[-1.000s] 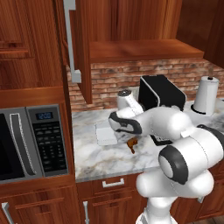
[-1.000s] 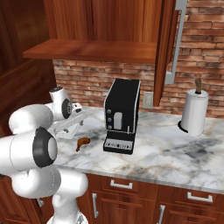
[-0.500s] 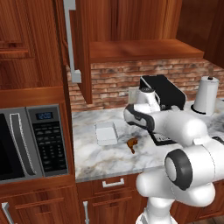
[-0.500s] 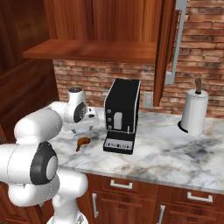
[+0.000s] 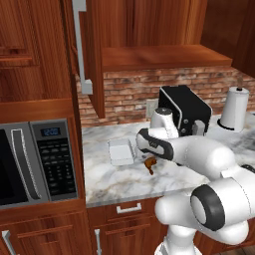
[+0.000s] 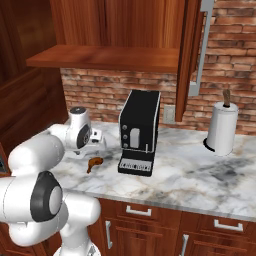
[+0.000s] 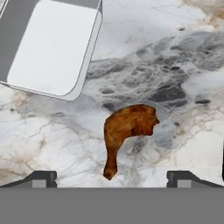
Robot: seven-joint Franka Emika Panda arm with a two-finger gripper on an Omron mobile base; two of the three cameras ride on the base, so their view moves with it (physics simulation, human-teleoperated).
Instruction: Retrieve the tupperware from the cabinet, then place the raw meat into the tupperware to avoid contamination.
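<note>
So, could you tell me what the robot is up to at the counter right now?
The arm's pincer hangs open over the raw meat, a small drumstick lying on the marble counter. The tupperware is already out of the cabinet, whose door stands open, and sits empty on the counter just beside the meat, not touching it. The meat has not been grasped yet; picking it up looks like the next step.

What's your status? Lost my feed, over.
Gripper open, empty, above raw meat. Meat on counter, beside tupperware, not touching. Tupperware out of cabinet, empty. Nothing between gripper and meat.
</note>
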